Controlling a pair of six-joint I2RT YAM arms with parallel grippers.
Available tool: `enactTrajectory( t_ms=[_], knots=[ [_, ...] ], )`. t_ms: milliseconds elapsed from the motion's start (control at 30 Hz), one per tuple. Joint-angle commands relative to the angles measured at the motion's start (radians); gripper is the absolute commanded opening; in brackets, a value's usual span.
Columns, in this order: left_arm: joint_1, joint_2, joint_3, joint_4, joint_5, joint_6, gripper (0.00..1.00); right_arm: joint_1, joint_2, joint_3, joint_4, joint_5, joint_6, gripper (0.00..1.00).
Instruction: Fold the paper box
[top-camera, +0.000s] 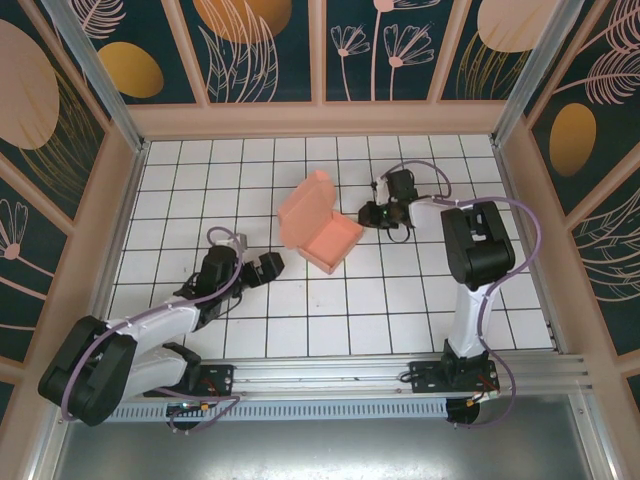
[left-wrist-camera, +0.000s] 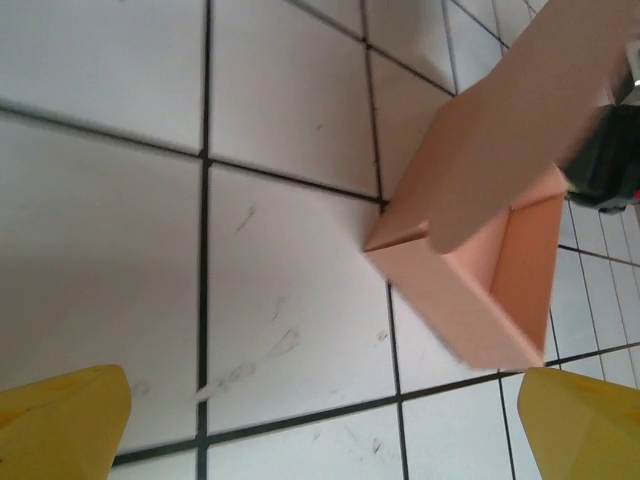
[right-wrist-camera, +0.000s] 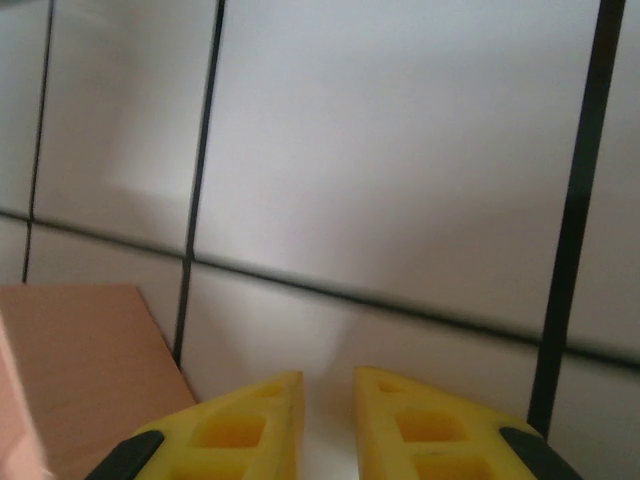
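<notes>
At the middle of the tiled tabletop (top-camera: 250, 330) lies the paper box (top-camera: 320, 228), set askew to the grid lines, its tray formed and open upward, its lid (top-camera: 306, 203) raised along the far-left side and not yet closed. Your right hand (top-camera: 384, 214) sits just beside the tray's right corner, on the side away from the lid; whether it touches the card cannot be told. Seen from its wrist, the fingers (right-wrist-camera: 235, 432) stand nearly together, with a narrow slit between them and nothing in it, and an edge of the box shows at lower left. Your left hand (top-camera: 272, 266) lies near the box's near-left side, apart from it; its fingers (left-wrist-camera: 60, 420) are spread wide and hold nothing, and the box lies ahead and to their right. By this layout, closing turns on the hinge line: the lid must swing toward the right hand, so the left hand, on the lid's side, looks better placed to push it.
</notes>
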Motion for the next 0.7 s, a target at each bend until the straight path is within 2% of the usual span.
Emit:
enactTrajectory(
  t_ms=[0,200,300,433,500,667],
  knots=[
    [-0.005,-0.005,0.123,-0.12,-0.004,0.2,0.98,0.018,-0.117,-0.097,-0.008,-0.046,-0.017,0.21],
    [-0.005,-0.043,0.245,-0.277,-0.027,0.448,0.98,0.063,-0.254,-0.265,0.046,-0.034,0.023,0.22],
    [-0.004,-0.013,0.323,-0.333,0.01,0.547,0.98,0.071,-0.302,-0.312,0.057,-0.024,0.031,0.26],
    [-0.004,0.081,0.476,-0.436,0.034,0.635,0.99,0.064,-0.363,-0.311,0.026,0.099,0.007,0.44],
    [-0.004,0.128,0.554,-0.491,0.034,0.674,0.99,0.056,-0.395,-0.298,0.017,0.12,-0.022,0.51],
    [-0.004,0.21,0.769,-0.695,0.007,0.791,0.99,0.042,-0.477,-0.233,-0.019,0.124,-0.128,0.62]
  ],
)
